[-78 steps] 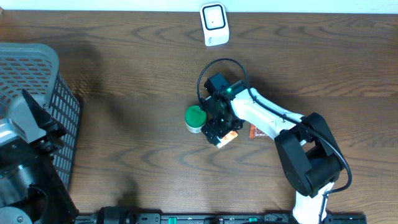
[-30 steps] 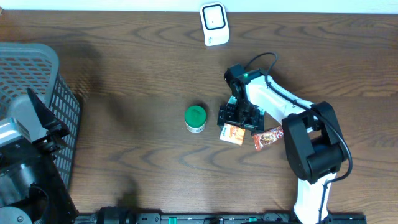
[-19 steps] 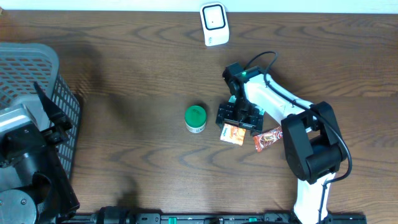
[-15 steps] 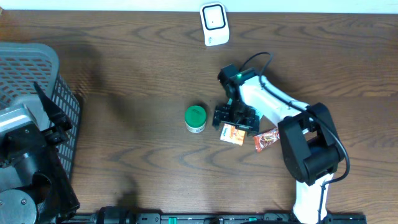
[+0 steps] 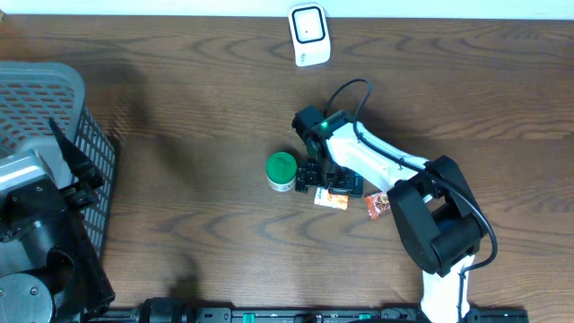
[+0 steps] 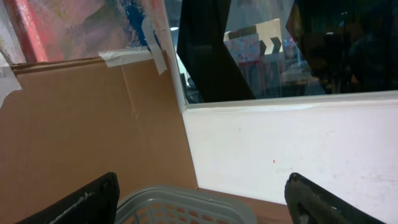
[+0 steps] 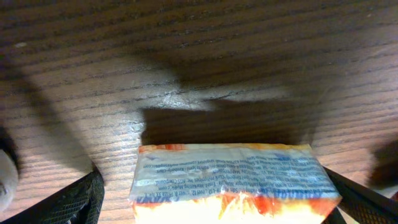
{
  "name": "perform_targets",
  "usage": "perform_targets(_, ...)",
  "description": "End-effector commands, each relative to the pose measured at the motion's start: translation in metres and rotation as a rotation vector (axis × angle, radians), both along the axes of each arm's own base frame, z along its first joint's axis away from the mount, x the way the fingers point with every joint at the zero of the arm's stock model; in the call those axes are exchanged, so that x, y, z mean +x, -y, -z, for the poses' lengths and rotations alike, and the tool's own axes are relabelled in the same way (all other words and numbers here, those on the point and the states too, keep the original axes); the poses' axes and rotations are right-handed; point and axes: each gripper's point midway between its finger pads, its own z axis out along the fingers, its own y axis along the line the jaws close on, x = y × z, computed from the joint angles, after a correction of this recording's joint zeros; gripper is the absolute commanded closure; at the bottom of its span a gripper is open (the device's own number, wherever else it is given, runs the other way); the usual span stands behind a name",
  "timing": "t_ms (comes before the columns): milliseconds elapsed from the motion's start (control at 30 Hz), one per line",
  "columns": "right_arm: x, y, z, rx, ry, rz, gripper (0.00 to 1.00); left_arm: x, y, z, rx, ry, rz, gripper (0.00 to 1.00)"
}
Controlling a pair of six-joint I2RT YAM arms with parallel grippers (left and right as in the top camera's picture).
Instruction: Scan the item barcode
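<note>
Right claw [image 5: 327, 181] spread wide, astride the orange pkt [image 7: 230, 177].

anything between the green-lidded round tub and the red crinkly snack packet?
Overhead view: the right tool, open, poised over the flat orange-and-white packet.

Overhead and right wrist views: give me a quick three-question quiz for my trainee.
1. True or false: the right gripper is open over the orange-and-white flat packet.
2. What sits just left of that packet in the overhead view? A. green-lidded round tub B. blue mug C. yellow sponge
3. How many packets lie on the brown wooden table?
Key: 1 true; 2 A; 3 two, counting the red crinkled packet.
</note>
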Motion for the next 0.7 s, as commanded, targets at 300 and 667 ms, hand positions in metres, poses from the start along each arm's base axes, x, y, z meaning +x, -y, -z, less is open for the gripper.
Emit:
perform_targets(300, -0.023, 0.021, 0.043, -0.057, -0.019, 0.033, 0.01, 0.002, 0.001, 0.003, 0.01, -0.008, 0.006, 0.15)
perform_targets(667, -0.034, 0.034, 0.048, -0.052, -0.075, 0.011, 0.34, 0.002, 0.001, 0.004, 0.01, -0.013, 0.006, 0.15)
